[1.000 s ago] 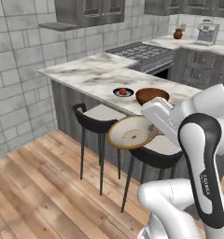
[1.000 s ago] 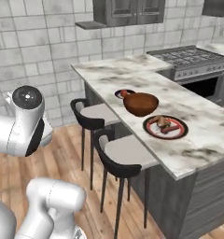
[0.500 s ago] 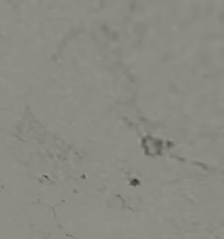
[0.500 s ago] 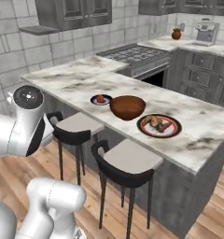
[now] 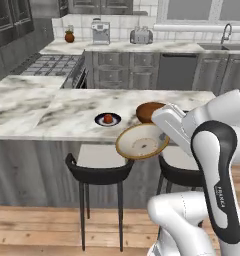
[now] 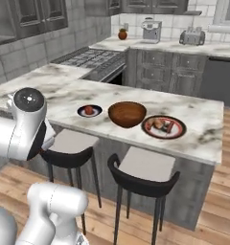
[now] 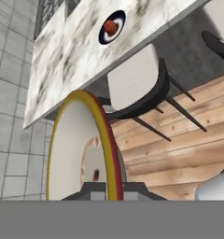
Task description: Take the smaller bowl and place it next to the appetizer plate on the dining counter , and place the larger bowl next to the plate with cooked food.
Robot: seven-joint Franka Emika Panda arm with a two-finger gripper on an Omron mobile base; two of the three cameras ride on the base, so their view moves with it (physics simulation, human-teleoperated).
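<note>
The small bowl (image 5: 142, 141) is pinched by its rim in the gripper (image 5: 164, 136), jaws closed on it, and is held tilted in the air in front of the island counter (image 5: 52, 117), above the stools (image 5: 98, 170). On the counter, the small plate (image 6: 89, 111) with one red item is seen at nine o'clock of the large brown bowl (image 6: 127, 114). The plate of cooked food (image 6: 163, 127) lies just beside that bowl, at three o'clock. In the hand view the small bowl (image 7: 81, 149) is seen edge-on.
</note>
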